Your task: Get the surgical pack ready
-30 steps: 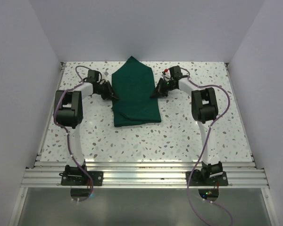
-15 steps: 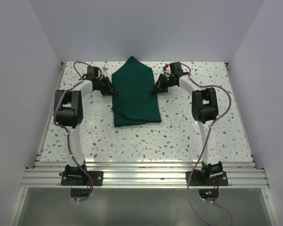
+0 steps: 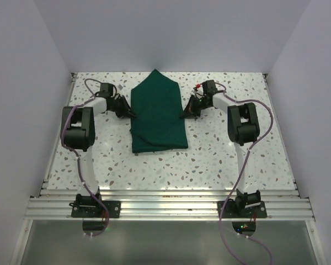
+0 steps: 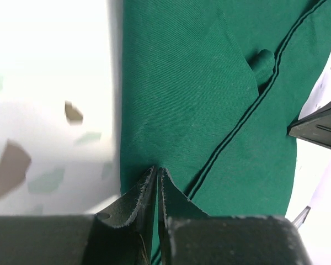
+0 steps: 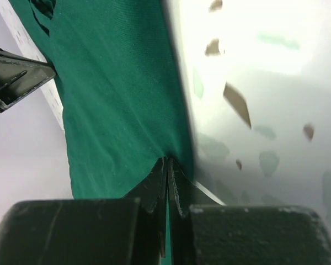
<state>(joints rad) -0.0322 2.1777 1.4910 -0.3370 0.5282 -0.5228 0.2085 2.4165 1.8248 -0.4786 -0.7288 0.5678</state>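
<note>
The surgical pack is a dark green fabric bundle (image 3: 158,113) lying folded at the far middle of the speckled table, with a pointed far end. My left gripper (image 3: 132,114) is shut on its left edge; in the left wrist view the closed tips (image 4: 157,172) pinch the green cloth (image 4: 209,99). My right gripper (image 3: 183,114) is shut on its right edge; in the right wrist view the closed tips (image 5: 168,161) pinch the cloth (image 5: 116,94). No silver tray is in view.
White walls enclose the table on the left, right and far sides. A metal rail (image 3: 165,204) with both arm bases runs along the near edge. The speckled tabletop (image 3: 171,165) lies between the bundle and the rail.
Both grippers have shifted slightly along the bundle's side edges, and the bundle has shifted a little.
</note>
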